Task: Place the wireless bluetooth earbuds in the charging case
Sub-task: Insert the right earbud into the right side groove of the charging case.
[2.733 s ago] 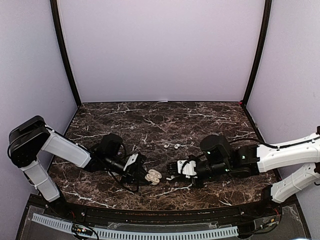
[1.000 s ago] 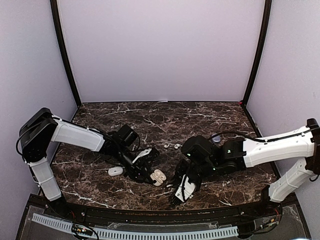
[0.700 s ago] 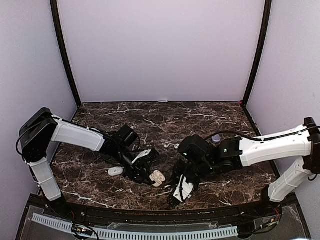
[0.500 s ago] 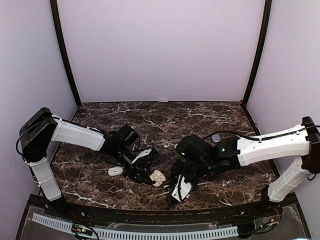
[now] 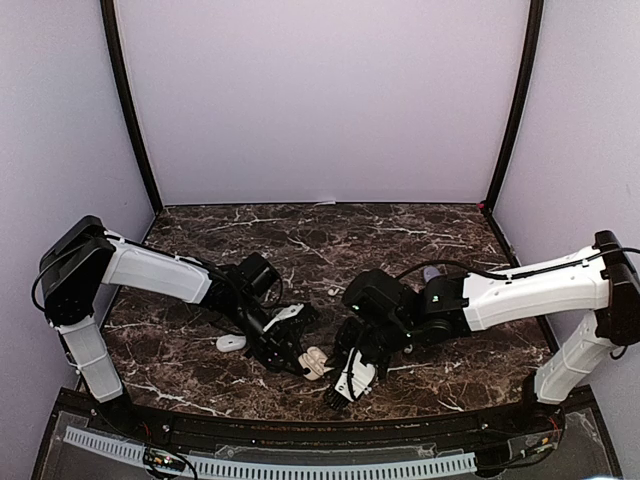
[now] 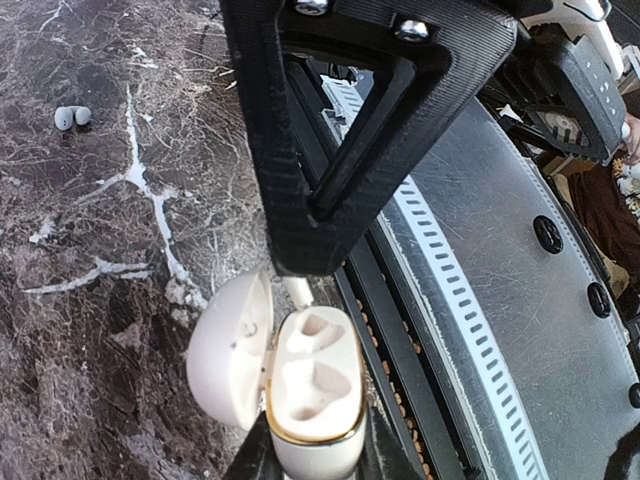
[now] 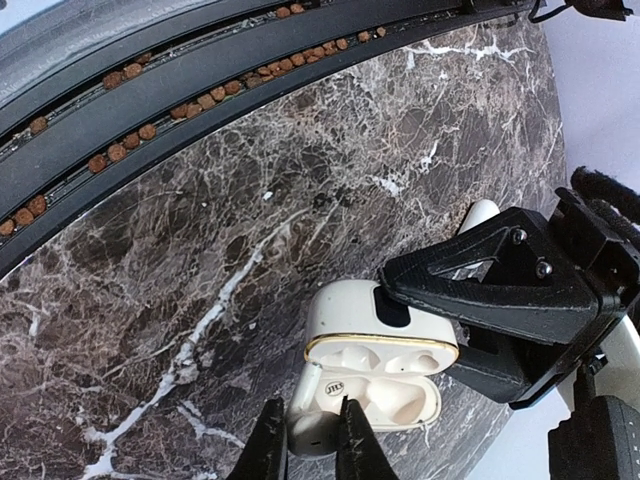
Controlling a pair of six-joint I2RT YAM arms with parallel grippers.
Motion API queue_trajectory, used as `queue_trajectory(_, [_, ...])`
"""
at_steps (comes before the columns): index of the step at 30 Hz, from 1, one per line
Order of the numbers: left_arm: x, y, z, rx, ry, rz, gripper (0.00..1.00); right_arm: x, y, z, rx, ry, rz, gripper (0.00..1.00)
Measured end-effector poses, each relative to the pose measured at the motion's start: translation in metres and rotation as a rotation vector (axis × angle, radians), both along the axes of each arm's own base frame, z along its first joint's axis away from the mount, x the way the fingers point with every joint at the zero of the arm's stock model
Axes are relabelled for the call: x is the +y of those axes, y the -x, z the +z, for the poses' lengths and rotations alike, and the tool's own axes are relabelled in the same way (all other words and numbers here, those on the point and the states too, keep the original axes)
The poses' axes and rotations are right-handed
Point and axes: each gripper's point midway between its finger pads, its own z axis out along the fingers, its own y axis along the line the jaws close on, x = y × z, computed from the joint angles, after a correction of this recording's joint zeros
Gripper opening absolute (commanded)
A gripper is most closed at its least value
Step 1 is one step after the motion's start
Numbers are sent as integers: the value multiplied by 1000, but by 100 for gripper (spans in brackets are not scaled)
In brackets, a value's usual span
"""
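The white charging case (image 6: 312, 395) is open, its lid (image 6: 228, 352) swung aside and both sockets empty. My left gripper (image 6: 310, 455) is shut on the case's body near the table's front edge (image 5: 312, 362). My right gripper (image 7: 310, 448) is shut on one white earbud (image 7: 316, 425), whose stem tip reaches the left end of the gold-rimmed case (image 7: 380, 345), outside the sockets. In the top view the right gripper (image 5: 345, 378) sits just right of the case. More earbuds (image 6: 70, 116) lie together on the marble farther back, and one of them (image 5: 333, 292) shows from above.
A second, closed white oval case (image 5: 231, 343) lies left of the left gripper. A small purple object (image 5: 430, 272) sits behind the right arm. The black rail and perforated strip (image 6: 470, 330) run along the table's near edge, close under the held case.
The right gripper has moved left with the earbud, up to the open case. The left gripper has brought the case slightly nearer the front edge.
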Motion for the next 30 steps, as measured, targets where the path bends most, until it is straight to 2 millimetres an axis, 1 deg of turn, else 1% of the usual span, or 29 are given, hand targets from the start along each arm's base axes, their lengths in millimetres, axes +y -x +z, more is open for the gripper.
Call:
queue_trajectory(13, [1, 1, -1, 0, -4, -2, 16, 1, -2, -5, -7, 26, -7, 0])
queue_trajectory(22, [1, 1, -3, 3, -10, -2, 16, 6, -4, 0, -10, 14, -6, 0])
queue_trajectory(30, [1, 1, -3, 3, -9, -2, 16, 9, -1, 3, -6, 5, 4, 0])
